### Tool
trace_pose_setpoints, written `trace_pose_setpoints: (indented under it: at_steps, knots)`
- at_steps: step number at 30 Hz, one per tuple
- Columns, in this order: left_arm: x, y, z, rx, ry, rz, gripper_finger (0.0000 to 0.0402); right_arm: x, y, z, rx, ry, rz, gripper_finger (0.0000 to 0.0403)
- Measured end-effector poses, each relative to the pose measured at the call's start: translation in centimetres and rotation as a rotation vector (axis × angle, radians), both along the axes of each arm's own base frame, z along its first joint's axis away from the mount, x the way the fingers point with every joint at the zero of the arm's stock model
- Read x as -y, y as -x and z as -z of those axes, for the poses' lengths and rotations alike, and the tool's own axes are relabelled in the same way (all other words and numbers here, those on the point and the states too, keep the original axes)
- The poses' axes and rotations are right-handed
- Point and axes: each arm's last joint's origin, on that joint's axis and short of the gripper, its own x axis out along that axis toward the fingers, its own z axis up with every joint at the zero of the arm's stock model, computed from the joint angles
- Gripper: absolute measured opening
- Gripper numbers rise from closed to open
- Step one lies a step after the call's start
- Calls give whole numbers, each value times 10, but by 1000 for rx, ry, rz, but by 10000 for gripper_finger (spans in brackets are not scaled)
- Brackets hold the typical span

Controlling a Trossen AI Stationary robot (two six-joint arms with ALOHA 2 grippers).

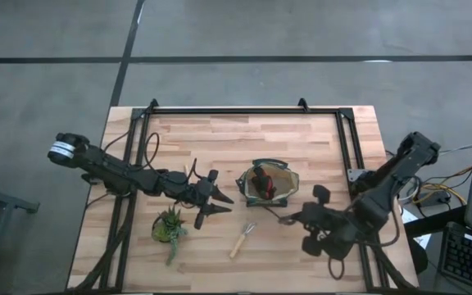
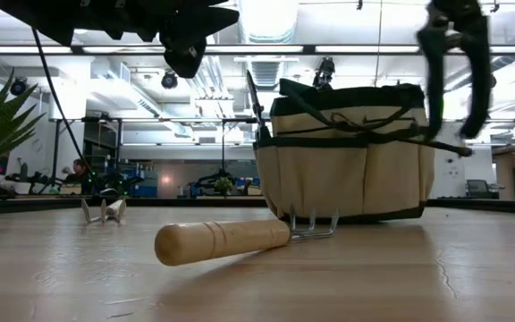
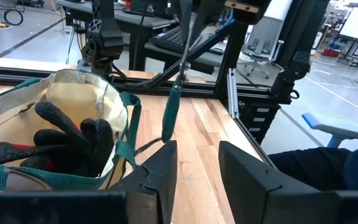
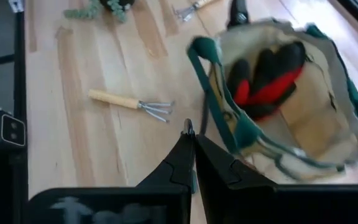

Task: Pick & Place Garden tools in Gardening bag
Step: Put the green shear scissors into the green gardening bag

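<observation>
The olive-and-tan gardening bag (image 1: 279, 174) stands upright on the table's middle, with the red-and-black glove (image 4: 267, 79) inside it. My right gripper (image 4: 191, 142) is at the bag's near right side, shut on the green-handled pruning shears. My left gripper (image 3: 197, 180) hovers open and empty just left of the bag. One wooden-handled rake (image 1: 242, 239) lies flat on the table in front of the bag. A second pronged tool (image 2: 104, 210) lies near my left arm. Pruning shears hang from my right gripper. My right gripper pinches the green-handled pruning shears between its two shut fingers. It comes slanting down from the table's near right. The bag's base stays on the table.
A small potted succulent (image 1: 170, 226) stands by the near left, just in front of my left gripper. A black metal frame (image 1: 244, 111) runs along the table's far edge and sides. Bare wood lies behind the bag.
</observation>
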Motion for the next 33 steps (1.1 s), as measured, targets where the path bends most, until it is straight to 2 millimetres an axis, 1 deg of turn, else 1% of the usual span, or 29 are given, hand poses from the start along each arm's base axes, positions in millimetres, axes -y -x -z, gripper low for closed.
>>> trace_pose_setpoints:
  at_steps: [7,11,16,18,20,24,26,29,33]
  knots:
    - [0,0,0,0,0,0,122,10,23,-4,-30,-57,139,8]
    - [0,0,0,0,0,0,122,20,36,-6,-62,-65,247,8]
    - [0,0,0,1,14,-1,122,38,53,-9,-105,-36,402,8]
    - [0,0,0,-1,21,-2,122,44,58,-12,-114,-1,409,8]
    - [0,0,-1,3,12,-2,122,48,61,-15,-79,6,418,8]
    - [-1,-1,-2,9,46,-61,122,58,66,-25,95,6,467,8]
    - [-2,-1,-2,9,50,-87,122,60,66,-28,146,3,485,8]
    - [-2,-1,-2,10,50,-97,122,65,64,-29,154,-4,515,8]
    - [-1,-1,-3,17,84,-97,122,69,61,-27,123,-29,557,8]
